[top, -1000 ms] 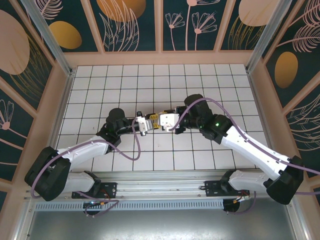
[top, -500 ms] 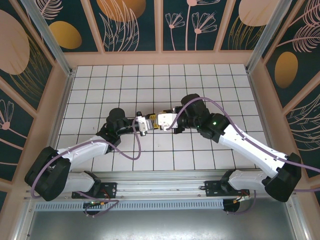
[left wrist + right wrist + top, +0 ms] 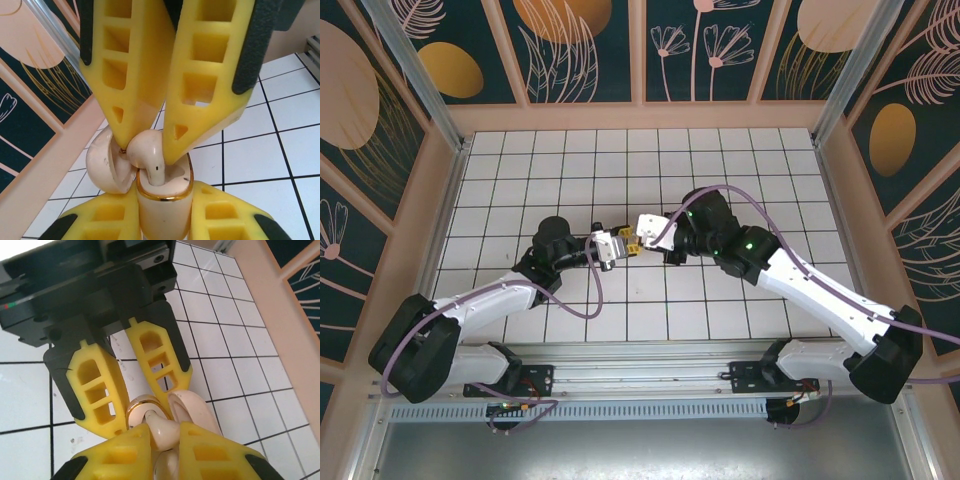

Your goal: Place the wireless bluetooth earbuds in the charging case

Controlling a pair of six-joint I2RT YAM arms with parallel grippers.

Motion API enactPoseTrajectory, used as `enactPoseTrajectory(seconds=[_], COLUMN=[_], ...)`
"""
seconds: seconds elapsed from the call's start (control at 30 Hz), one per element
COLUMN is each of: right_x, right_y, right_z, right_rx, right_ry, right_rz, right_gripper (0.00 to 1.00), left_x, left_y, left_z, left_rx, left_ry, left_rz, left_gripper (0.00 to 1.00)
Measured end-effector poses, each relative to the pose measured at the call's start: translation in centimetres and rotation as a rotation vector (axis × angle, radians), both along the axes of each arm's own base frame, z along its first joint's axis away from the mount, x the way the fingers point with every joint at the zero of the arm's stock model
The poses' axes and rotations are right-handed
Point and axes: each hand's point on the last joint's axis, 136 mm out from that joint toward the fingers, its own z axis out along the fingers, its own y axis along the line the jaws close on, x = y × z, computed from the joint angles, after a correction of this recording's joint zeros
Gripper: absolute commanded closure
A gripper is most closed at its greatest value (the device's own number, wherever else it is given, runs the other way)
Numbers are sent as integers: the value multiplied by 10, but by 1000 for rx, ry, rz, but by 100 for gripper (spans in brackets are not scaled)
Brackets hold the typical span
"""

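The charging case [image 3: 162, 212], cream-pink with a gold rim, stands upright with my left gripper [image 3: 162, 200] shut on its body. Its lid [image 3: 104, 161] hangs open to the left. One pale earbud [image 3: 152, 167] is pinched in my right gripper [image 3: 148, 150], which comes down from above; the earbud's stem reaches into the case's mouth. In the right wrist view, my right gripper [image 3: 165, 432] is shut on the earbud [image 3: 162, 426] above the case rim [image 3: 136, 405], which the left gripper [image 3: 145, 407] holds. From above, the two grippers [image 3: 628, 249] [image 3: 638, 238] meet over mid-table.
The white grid-tiled table [image 3: 520, 170] lies below, ringed by a low wooden wall [image 3: 640, 115]. Purple cables [image 3: 590, 290] loop off both arms. Open tiles lie behind and to both sides of the meeting grippers.
The right gripper has turned a little and closed tighter on the earbud. The left arm has held still with the case.
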Motion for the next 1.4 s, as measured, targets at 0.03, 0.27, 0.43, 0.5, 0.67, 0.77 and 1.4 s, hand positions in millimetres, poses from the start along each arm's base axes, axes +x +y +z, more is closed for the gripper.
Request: enactPoseTrajectory(seconds=[0.03, 0.27, 0.43, 0.5, 0.67, 0.77, 1.4], right_x=[0, 1, 2, 3, 4, 4, -30], right_y=[0, 2, 3, 3, 4, 5, 5], right_z=[0, 2, 2, 3, 3, 3, 45], right_rx=[9, 84, 135, 156, 207, 234, 412], right_ry=[14, 134, 207, 237, 305, 337, 366], right_rz=[-14, -133, -207, -236, -286, -309, -148], right_gripper=[84, 87, 90, 91, 91, 89, 62], left_x=[0, 3, 5, 6, 7, 8, 3], left_y=[0, 2, 3, 4, 4, 5, 4], left_z=[0, 2, 3, 4, 5, 4, 30], left_rx=[-1, -6, -8, -10, -13, -13, -81], left_ry=[-1, 0, 1, 0, 1, 2, -77], left_rz=[2, 26, 41, 47, 55, 60, 38], left_gripper=[81, 82, 82, 82, 82, 82, 82])
